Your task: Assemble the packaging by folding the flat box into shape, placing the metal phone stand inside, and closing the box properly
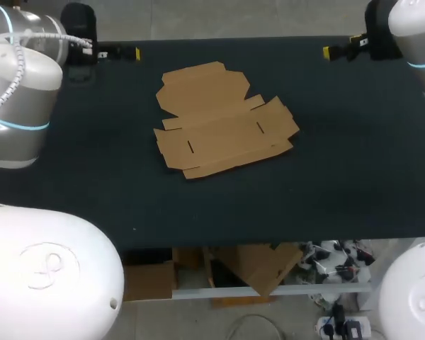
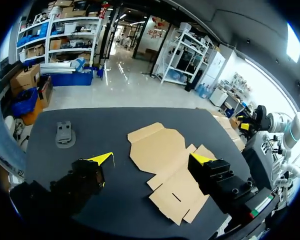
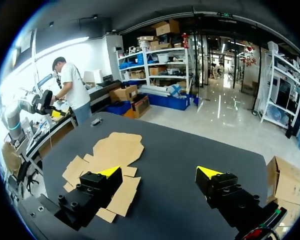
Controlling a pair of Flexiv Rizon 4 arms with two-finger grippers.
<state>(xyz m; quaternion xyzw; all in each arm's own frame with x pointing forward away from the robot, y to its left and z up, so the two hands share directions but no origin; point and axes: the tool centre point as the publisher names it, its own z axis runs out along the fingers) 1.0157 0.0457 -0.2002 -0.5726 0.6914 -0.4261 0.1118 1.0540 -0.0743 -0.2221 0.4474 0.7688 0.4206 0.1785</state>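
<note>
With the box (image 1: 223,131) flat mid-table, the stand (image 2: 65,134) — that small grey piece, probably — well apart, and left gripper (image 2: 152,159) and right gripper (image 3: 159,172) both spread wide, empty, pin the base with one and lift a wall along its crease.

The phone stand (image 2: 65,134), on the table's (image 1: 354,177) left side, is too small to tell its shape. 1 finger (image 2: 212,172) of the left gripper (image 2: 151,157) covers an edge of the flat box (image 2: 162,150); 1 finger (image 3: 97,182) of the right gripper (image 3: 158,171) hides another. The left arm (image 1: 21,92) covers the table's far left corner.
</note>
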